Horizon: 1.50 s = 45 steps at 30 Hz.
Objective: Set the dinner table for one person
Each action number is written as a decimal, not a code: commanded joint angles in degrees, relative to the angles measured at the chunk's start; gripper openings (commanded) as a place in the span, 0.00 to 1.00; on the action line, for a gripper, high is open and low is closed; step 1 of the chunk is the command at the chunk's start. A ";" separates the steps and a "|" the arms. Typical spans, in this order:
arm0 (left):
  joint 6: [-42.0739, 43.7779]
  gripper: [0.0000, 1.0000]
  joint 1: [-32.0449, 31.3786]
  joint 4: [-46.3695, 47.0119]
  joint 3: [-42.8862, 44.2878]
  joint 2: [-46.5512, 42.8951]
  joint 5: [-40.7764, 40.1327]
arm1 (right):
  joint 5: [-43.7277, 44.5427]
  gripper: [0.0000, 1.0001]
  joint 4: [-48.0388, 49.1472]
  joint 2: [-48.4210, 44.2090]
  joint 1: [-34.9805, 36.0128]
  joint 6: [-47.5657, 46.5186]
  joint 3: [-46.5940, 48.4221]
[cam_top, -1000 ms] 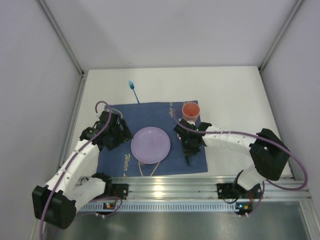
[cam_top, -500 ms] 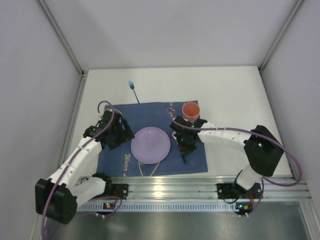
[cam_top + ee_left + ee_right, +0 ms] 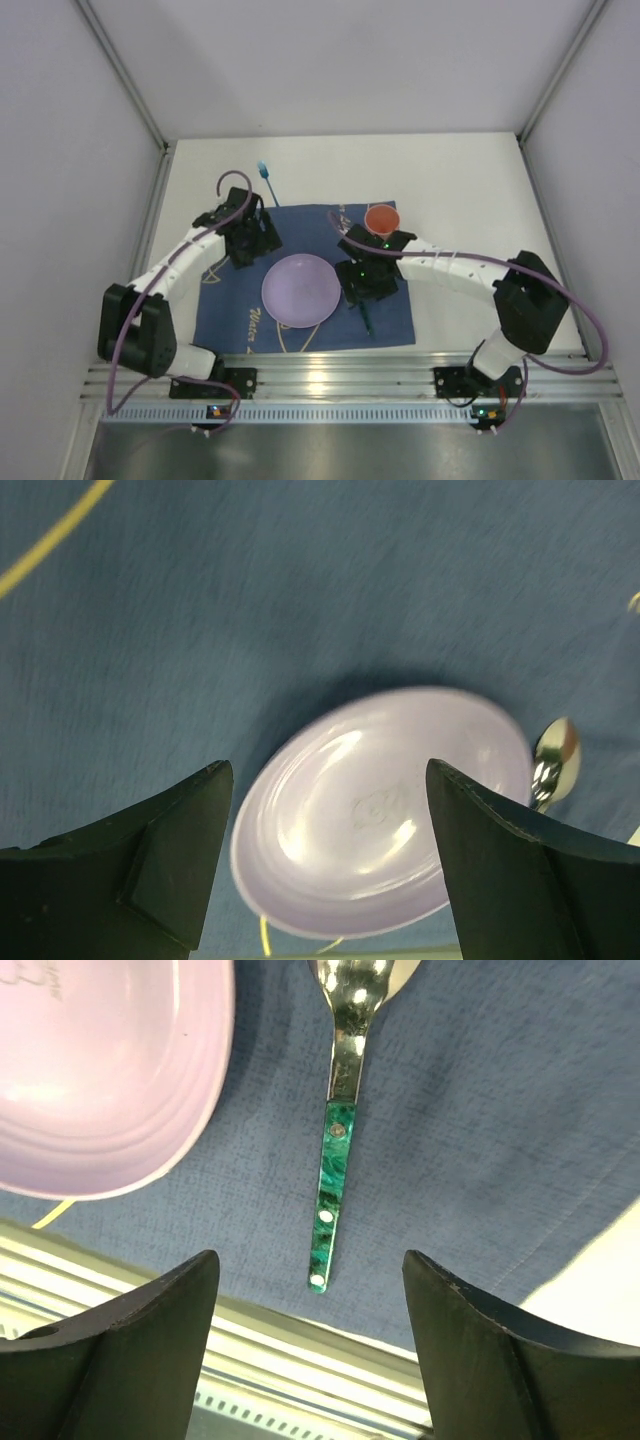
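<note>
The white dinner table (image 3: 460,190) carries a dark blue cloth (image 3: 230,305). On the cloth lies a lilac plate (image 3: 300,288) (image 3: 385,810) (image 3: 100,1070). Just right of the plate, flat on the cloth, rests a spoon with a green handle (image 3: 366,316) (image 3: 333,1180); its bowl (image 3: 555,760) shows beside the plate. My right gripper (image 3: 366,282) (image 3: 310,1257) hovers open over that handle, holding nothing. My left gripper (image 3: 250,238) (image 3: 325,770) is open above the cloth, behind and left of the plate. An orange cup (image 3: 381,218) stands at the cloth's far right corner.
A blue-handled utensil (image 3: 268,184) lies on the bare table behind the cloth's far left edge. The aluminium rail (image 3: 330,372) (image 3: 300,1360) runs along the near edge. White walls close in the table on three sides.
My right gripper has opened and left the green-handled spoon lying on the cloth right of the plate. My left arm has swung toward the far side, behind the plate.
</note>
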 commanded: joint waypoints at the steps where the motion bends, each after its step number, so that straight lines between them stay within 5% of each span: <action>1: 4.15 0.83 -0.02 5.61 10.51 9.06 -0.79 | 2.19 0.75 -2.57 -6.75 -1.53 -2.63 4.47; 7: 9.69 0.82 1.12 -2.11 40.82 33.40 -5.79 | 2.72 0.75 -5.81 -13.35 -6.28 -6.67 10.44; 11: 12.42 0.81 2.79 -9.93 67.41 48.87 -11.24 | 2.90 0.75 -9.07 -16.61 -14.07 -9.40 12.73; 14: 13.22 0.80 4.63 -13.19 79.57 58.72 -12.57 | 1.49 0.75 -11.00 -19.42 -21.28 -11.33 12.21; 17: 11.99 0.79 6.92 -11.10 81.30 62.78 -11.78 | 1.31 0.75 -12.67 -21.19 -26.04 -13.96 11.51; 34: 14.71 0.70 8.33 -4.06 73.56 65.50 -5.27 | -0.71 0.70 -12.85 -15.57 -27.20 -12.48 12.74; 38: 15.50 0.56 8.07 -6.25 76.53 67.96 -8.17 | -0.62 0.67 -12.94 -15.56 -27.20 -12.30 13.35; 39: 15.59 0.40 8.07 -6.78 77.07 68.93 -8.78 | -0.71 0.67 -13.03 -15.56 -27.20 -12.39 13.44; 40: 16.02 0.35 7.98 -7.30 77.51 69.37 -10.53 | -0.71 0.67 -13.20 -15.83 -27.11 -12.39 13.53; 45: 18.74 0.31 7.54 -12.05 81.46 73.23 -15.90 | -2.10 0.67 -14.00 -16.88 -27.29 -12.21 14.05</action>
